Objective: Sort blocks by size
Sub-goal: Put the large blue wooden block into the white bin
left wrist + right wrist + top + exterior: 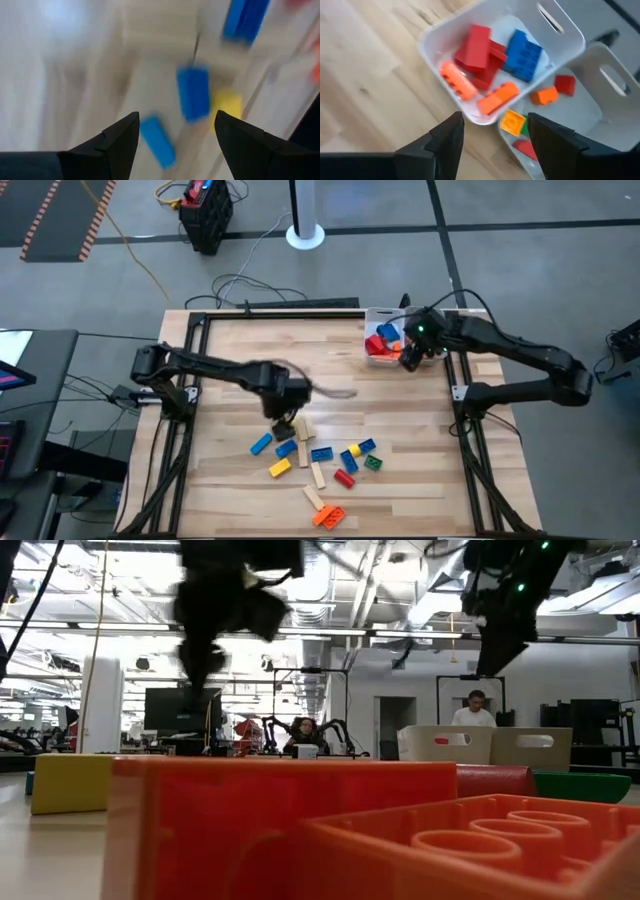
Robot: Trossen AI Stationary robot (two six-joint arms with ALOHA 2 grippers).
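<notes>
two white trays (445, 37) sit side by side at the table's (230, 360) far right corner; all places below are taken from them. right gripper (495, 130) hangs just above the trays, fingers spread, nothing between them. nearer tray holds five blocks (477, 47): two red, one blue, two orange. second tray (615, 110) shows about five smaller pieces, red, orange, yellow, green. the loose pile (320, 465) lies well apart from the trays, toward the table's near edge: roughly a dozen bricks plus pale wooden bars. left gripper (283, 423) is over the pile's far left edge, fingers spread, empty; blurred. cables and a black box (205, 215) on the floor beyond the trays.
</notes>
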